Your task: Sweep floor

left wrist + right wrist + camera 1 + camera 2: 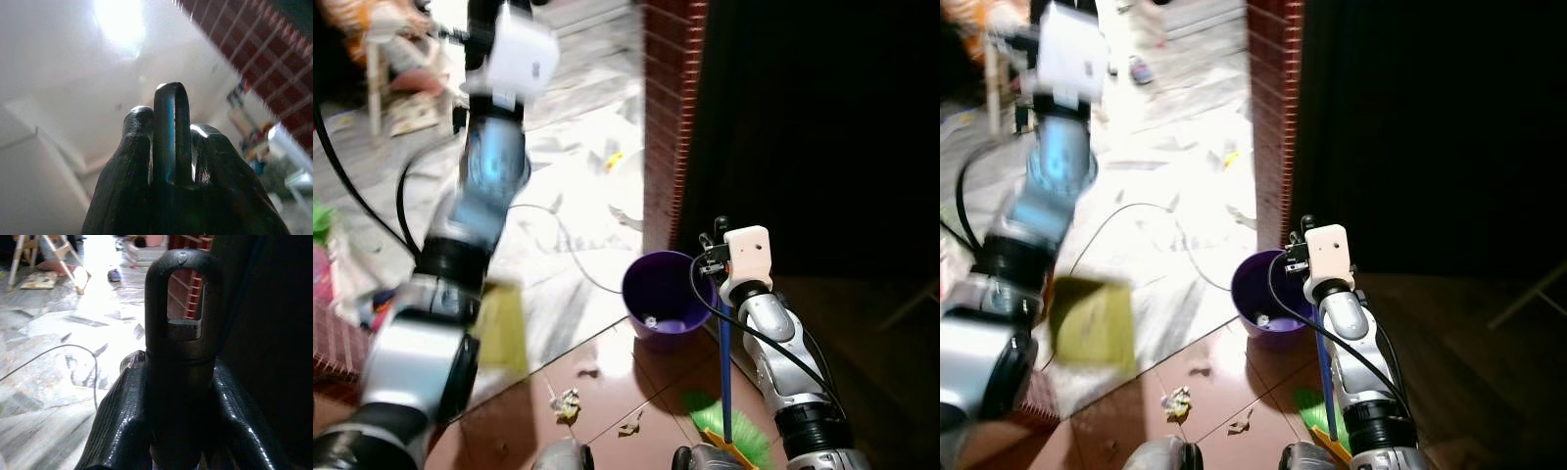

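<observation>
Right wrist view: right gripper (pixel 176 396) clamps the broom handle (pixel 181 308)

Left arm (pixel 480 196) motion-blurred, broom (pixel 729 431) edge-cropped

Head pair downward — wrist views close-up

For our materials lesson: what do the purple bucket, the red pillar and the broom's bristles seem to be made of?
Purple bucket: likely plastic, with a smooth, uniform, slightly glossy wall.
Red pillar: faced with small dark-red ceramic tiles with pale grout lines.
Broom bristles: probably synthetic fibre, bright green and stiff-looking.
</observation>
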`<state>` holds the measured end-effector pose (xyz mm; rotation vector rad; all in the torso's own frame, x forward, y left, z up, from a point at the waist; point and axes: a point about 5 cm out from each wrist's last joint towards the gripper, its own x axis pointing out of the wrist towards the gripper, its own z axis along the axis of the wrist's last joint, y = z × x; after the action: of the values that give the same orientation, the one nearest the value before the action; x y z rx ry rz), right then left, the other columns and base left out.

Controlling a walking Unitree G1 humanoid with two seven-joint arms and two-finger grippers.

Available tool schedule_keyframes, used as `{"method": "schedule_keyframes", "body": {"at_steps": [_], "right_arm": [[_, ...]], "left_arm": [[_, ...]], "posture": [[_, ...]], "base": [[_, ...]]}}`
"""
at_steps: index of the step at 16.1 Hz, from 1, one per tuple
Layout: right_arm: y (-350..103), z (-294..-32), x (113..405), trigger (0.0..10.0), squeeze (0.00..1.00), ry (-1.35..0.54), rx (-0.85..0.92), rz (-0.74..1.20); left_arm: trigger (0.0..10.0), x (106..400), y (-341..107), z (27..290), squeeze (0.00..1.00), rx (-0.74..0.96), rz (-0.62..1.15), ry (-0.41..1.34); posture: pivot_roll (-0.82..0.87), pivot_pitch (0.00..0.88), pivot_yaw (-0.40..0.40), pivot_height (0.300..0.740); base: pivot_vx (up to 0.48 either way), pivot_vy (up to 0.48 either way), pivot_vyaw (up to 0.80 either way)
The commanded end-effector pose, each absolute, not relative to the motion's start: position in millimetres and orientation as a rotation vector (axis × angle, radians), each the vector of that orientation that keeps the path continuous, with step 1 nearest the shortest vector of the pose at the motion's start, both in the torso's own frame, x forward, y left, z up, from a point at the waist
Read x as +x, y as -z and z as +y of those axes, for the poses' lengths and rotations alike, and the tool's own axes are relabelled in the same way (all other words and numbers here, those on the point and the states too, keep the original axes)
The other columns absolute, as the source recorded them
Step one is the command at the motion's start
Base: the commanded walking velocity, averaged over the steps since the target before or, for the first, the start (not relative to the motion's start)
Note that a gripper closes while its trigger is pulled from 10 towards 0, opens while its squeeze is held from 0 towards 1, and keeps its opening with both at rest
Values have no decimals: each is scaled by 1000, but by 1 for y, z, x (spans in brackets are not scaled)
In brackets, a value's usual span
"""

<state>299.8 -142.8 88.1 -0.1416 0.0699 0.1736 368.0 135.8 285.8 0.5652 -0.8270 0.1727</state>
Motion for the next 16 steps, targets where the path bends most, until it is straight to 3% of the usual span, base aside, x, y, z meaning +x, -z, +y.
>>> {"method": "schedule_keyframes", "body": {"at_steps": [1, 4, 8, 11, 14, 15, 16], "right_arm": [[-94, -135, 303, 10000, 0, -208, -86, 36], [-90, -133, 300, 10000, 0, -244, -69, 46], [-87, -131, 298, 10000, 0, -289, -76, 57], [-83, -130, 299, 10000, 0, -311, -54, 71], [-77, -132, 297, 10000, 0, -328, -69, 88], [-73, -134, 296, 10000, 0, -320, -59, 106], [-72, -135, 297, 10000, 0, -316, -54, 109]], "left_arm": [[10000, 361, -291, 134, 0, 487, -827, -193], [10000, 351, -236, 140, 0, 357, -591, -201], [10000, 342, -203, 150, 0, 249, -430, -182], [10000, 316, -155, 157, 0, 93, -199, -190], [10000, 301, -134, 162, 0, 19, -74, -220], [10000, 290, -120, 160, 0, -111, -28, -162], [10000, 285, -115, 160, 0, -129, -14, -172]], "posture": [[-34, 0, 37, 740], [-37, 0, 33, 740], [-32, 0, 28, 740], [-17, 0, 14, 740], [-10, 0, 7, 740], [-11, 0, 7, 740], [-12, 0, 7, 740]], "base": [[0, 0, 0], [0, 0, 0], [0, 0, 0], [0, 0, 0], [0, 0, 0], [0, 0, 0], [0, 0, 0]]}}
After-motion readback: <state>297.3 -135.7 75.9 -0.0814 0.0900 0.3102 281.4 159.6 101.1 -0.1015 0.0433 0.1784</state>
